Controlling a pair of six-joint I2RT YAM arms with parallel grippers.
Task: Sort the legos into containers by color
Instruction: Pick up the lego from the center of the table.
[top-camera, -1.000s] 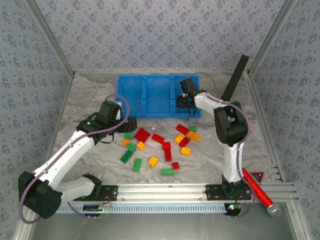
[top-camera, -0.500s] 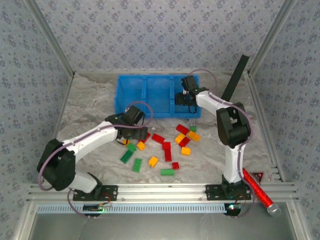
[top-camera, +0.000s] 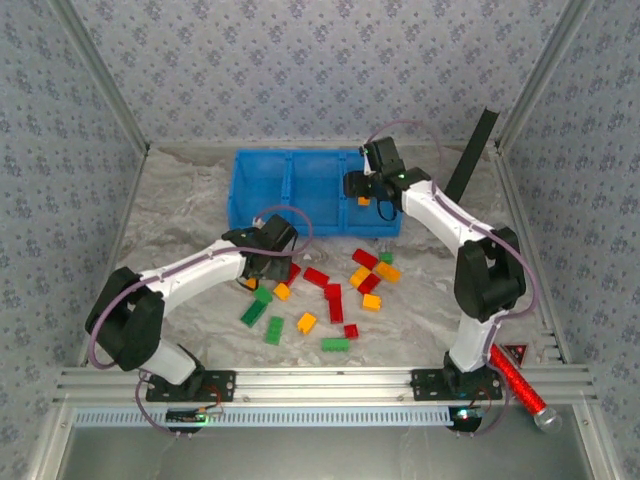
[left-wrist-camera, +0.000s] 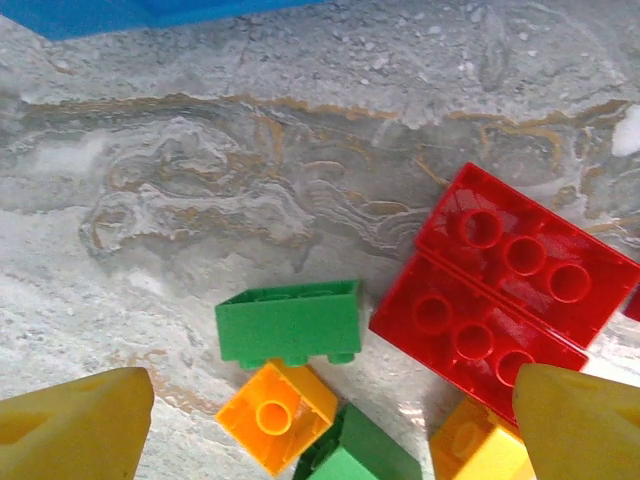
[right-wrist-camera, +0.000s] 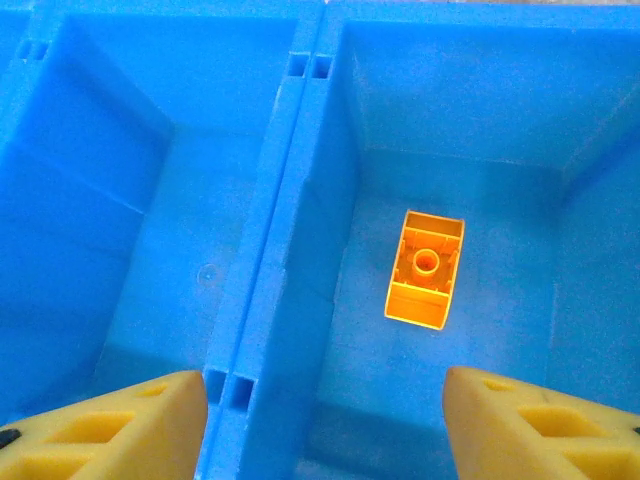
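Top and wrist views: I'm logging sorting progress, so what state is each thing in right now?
Blue tray: upright on the table.
Orange lego: lying in its right compartment, hollow side up.
Loose legos: scattered on the table, unsorted.
Left pincer: open, empty, above the loose legos.
Right pincer: open, empty, above the orange lego.

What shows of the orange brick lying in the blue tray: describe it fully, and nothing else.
The orange brick is a small oblong piece of glossy plastic. It lies alone on the floor of the rightmost compartment of the blue tray, apparently upside down: a hollow with one round tube faces up. It sits slightly askew, touching no wall. The right gripper hangs above it with jaws open, apart from it.
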